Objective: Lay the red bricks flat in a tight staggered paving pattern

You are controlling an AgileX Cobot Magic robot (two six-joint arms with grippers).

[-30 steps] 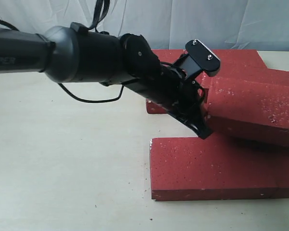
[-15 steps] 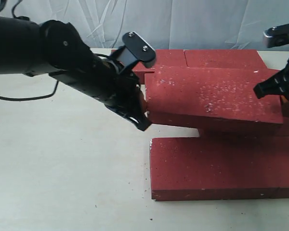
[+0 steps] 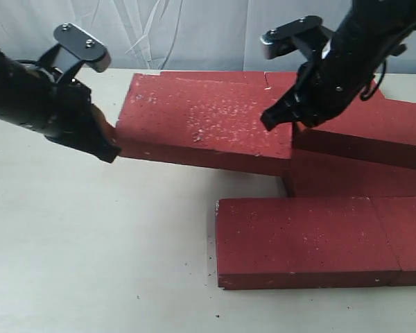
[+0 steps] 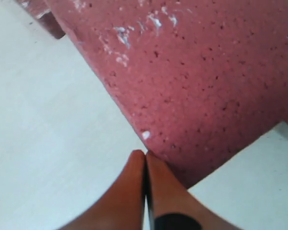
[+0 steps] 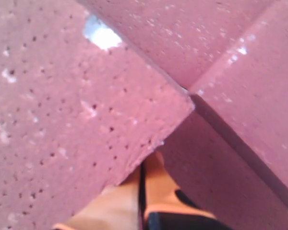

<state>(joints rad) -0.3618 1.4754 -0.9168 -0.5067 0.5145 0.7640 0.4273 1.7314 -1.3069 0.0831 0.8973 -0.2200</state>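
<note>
One red brick [image 3: 204, 121] hangs tilted between my two grippers, its right end held clear of the stack. My left gripper [image 3: 109, 149] is shut, its tips [image 4: 145, 154] touching the edge of this brick [image 4: 206, 72] at its left end. At the right end my right gripper [image 3: 269, 119] is also shut, tips [image 5: 148, 160] tucked under the edge of the brick [image 5: 62, 96]. Two bricks [image 3: 298, 239] lie flat end to end in the front row. Another brick [image 3: 374, 128] lies tilted at the right on a lower one [image 3: 319, 182].
More red bricks [image 3: 215, 75] lie flat along the back by the white curtain [image 3: 194, 35]. The pale table [image 3: 90, 243] spreads to the left and front. Further bricks [image 5: 259, 96] lie just past my right fingertips.
The tilted brick has shifted well to the left. My left gripper moved left with it, and my right gripper came in from the right edge, following the brick's right end.
</note>
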